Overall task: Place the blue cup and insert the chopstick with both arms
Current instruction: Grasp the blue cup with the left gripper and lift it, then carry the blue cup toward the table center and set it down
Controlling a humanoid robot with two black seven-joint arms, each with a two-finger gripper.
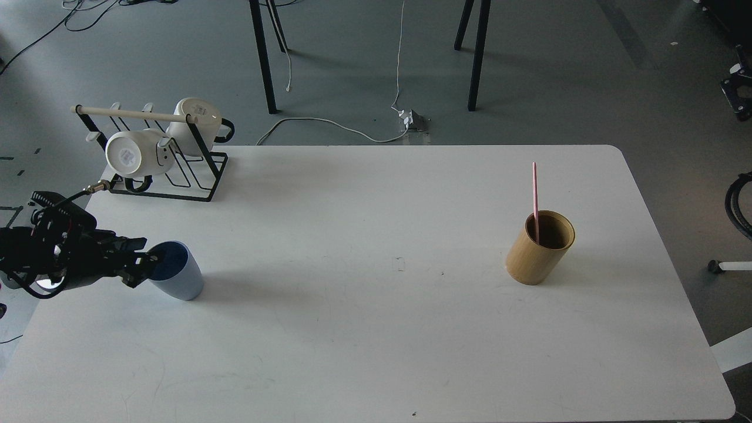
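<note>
The blue cup point(178, 275) stands upright on the left part of the white table point(376, 329). My left gripper point(145, 261) comes in from the left edge and sits right at the cup's left rim. I cannot tell if its fingers touch the cup. The pink chopstick point(535, 197) stands upright inside the tan cylinder holder point(539, 249) on the right part of the table. My right gripper is out of view.
A black wire rack point(176, 170) with a cream rod and two white mugs point(132, 154) stands at the table's back left corner, behind my left arm. Black table legs and cables are on the floor beyond the table. Black cable loops show at the right edge point(737, 205).
</note>
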